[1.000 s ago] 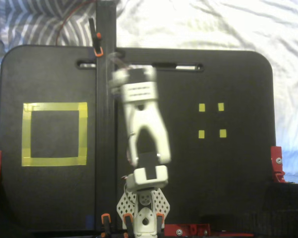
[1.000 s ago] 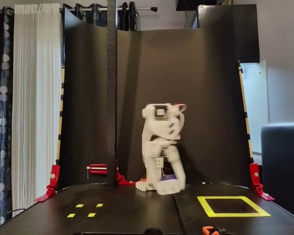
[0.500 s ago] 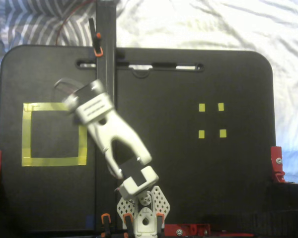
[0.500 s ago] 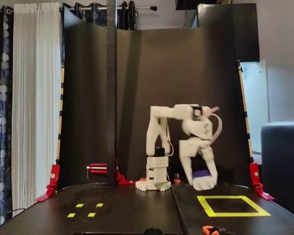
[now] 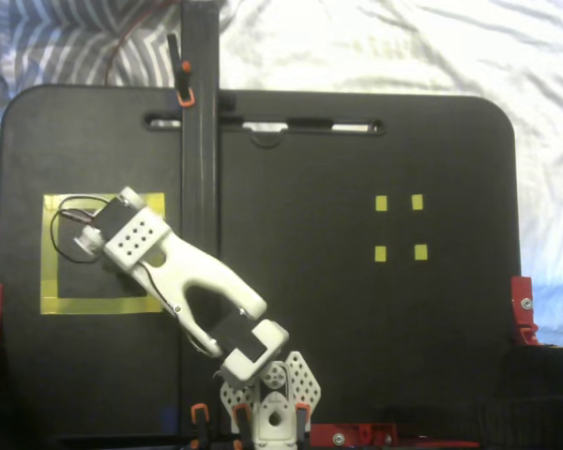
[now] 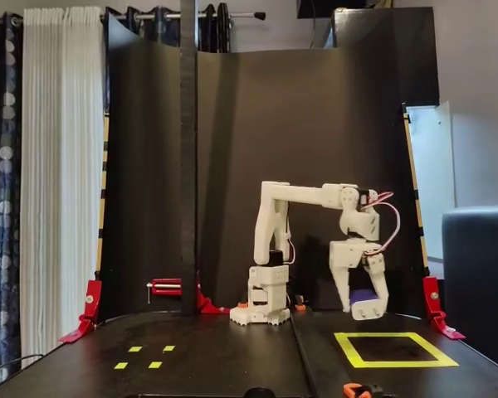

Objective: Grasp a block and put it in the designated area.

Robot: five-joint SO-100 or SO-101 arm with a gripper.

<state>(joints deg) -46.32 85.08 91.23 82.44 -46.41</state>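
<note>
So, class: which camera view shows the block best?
The fixed view from the front: the block shows as a dark blue patch with a white face between the gripper fingers, above the board. In the fixed view from above, the arm hides it completely.

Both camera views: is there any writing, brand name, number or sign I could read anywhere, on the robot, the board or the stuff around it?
None: no readable word, number, logo or sign in either fixed view.
The white arm and its gripper bear no visible lettering.
The black board carries only unlettered marks: the yellow tape square and four small yellow squares.
The block shows only as a dark blue patch with a white face, too small to show any print.
</note>
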